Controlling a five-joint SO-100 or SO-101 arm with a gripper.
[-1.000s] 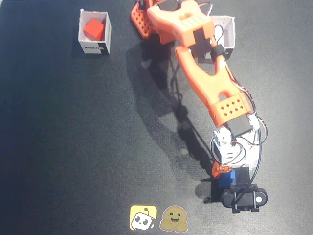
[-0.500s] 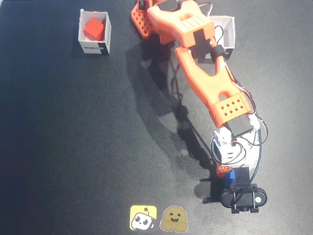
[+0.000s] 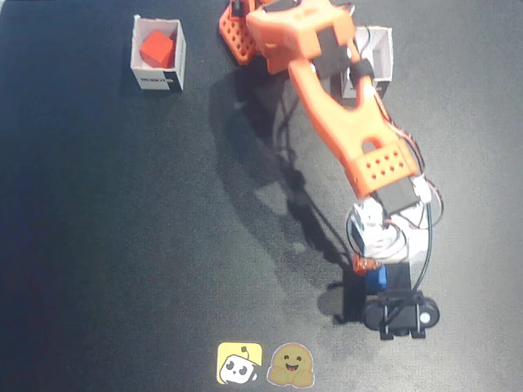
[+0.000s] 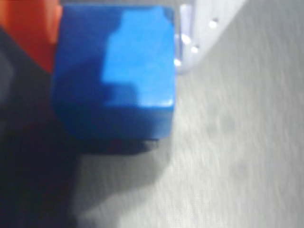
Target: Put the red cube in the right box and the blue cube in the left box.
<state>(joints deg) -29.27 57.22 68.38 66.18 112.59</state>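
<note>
The blue cube (image 3: 377, 279) sits between the fingers of my gripper (image 3: 375, 276) at the lower right of the fixed view, and the gripper is shut on it. In the wrist view the blue cube (image 4: 114, 76) fills the upper left, squeezed between an orange finger (image 4: 28, 28) and a white finger (image 4: 192, 33), with its shadow on the mat below it. The red cube (image 3: 157, 48) lies inside the white box (image 3: 158, 77) at the top left. A second white box (image 3: 378, 54) stands at the top right, half hidden behind the arm.
The orange arm (image 3: 351, 131) stretches from its base (image 3: 245, 33) at the top centre down to the lower right. Two stickers, a yellow one (image 3: 239, 363) and a smiling face (image 3: 288, 364), lie at the bottom edge. The surface is a black mat (image 3: 122, 245).
The arm has drawn back toward its base, and the gripper with the blue cube has moved up the fixed view. The cube's shadow still touches it.
</note>
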